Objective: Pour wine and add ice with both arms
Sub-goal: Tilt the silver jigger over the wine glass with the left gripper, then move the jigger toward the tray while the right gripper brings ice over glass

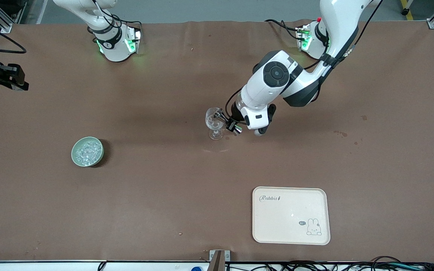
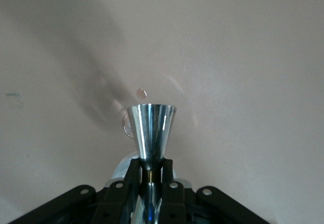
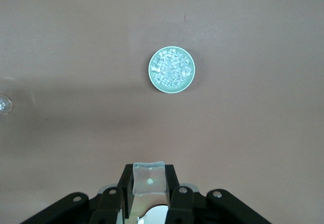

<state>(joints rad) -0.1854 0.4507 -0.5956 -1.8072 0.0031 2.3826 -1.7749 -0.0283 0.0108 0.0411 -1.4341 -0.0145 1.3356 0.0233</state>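
Note:
A clear stemmed glass (image 1: pixel 214 124) stands mid-table. My left gripper (image 1: pixel 228 122) is right beside it, shut on the narrow waist of a shiny metal jigger (image 1: pixel 236 129). In the left wrist view the fingers (image 2: pixel 132 176) clamp the jigger (image 2: pixel 151 127) under its flared cup. The ice (image 1: pixel 87 151) fills a pale green bowl (image 1: pixel 74 158) toward the right arm's end. My right gripper (image 3: pixel 150 179) hangs high over the table and is shut on a clear squarish piece (image 3: pixel 149 183). From there the bowl (image 3: pixel 153 77) of ice (image 3: pixel 172 69) shows below.
A cream tray (image 1: pixel 290 226) with a rabbit print lies nearer the front camera, toward the left arm's end. Small dark red stains (image 1: pixel 341 133) mark the brown cloth near the left arm. My black right gripper juts in at the right arm's end.

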